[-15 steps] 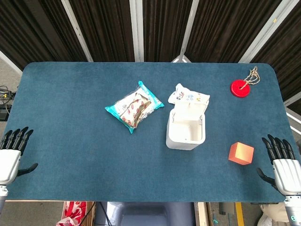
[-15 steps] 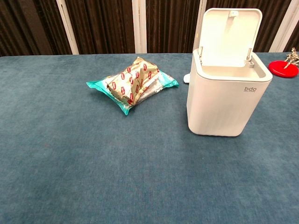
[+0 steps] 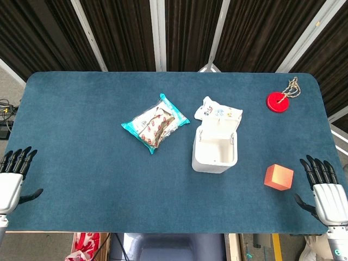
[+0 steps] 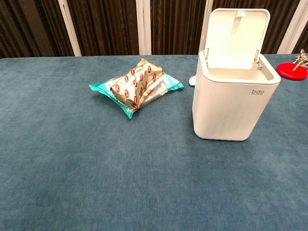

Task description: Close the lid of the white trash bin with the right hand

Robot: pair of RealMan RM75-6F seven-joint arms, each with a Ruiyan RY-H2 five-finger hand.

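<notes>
Bin (image 3: pixel 215 152) sits frame centre, lid (image 4: pixel 238 36) upright. My right hand (image 3: pixel 329 196) is lower right, fingers (image 3: pixel 318 169) spread, empty. Plan: clear the cube (image 3: pixel 278 177), push the lid's top edge forward.

Snack packet (image 3: pixel 156 125), red disc (image 3: pixel 278 101), orange cube (image 3: pixel 278 176)

Head view looks almost straight down from high up, far enough back that the whole blue desk (image 3: pixel 81 163) fits in, with the robot's own edge at 6 o'clock and the dark slatted wall at 12. Chest view sits low at that near edge, looking down at a slant toward the wall and much closer in. Both catch the white bin (image 3: pixel 214 152) (image 4: pixel 234 103) with its lid up, the snack bag (image 3: pixel 155 124) (image 4: pixel 135 86) at its 9 o'clock and the red disc (image 3: pixel 278 101) (image 4: pixel 292 70) far right.
</notes>
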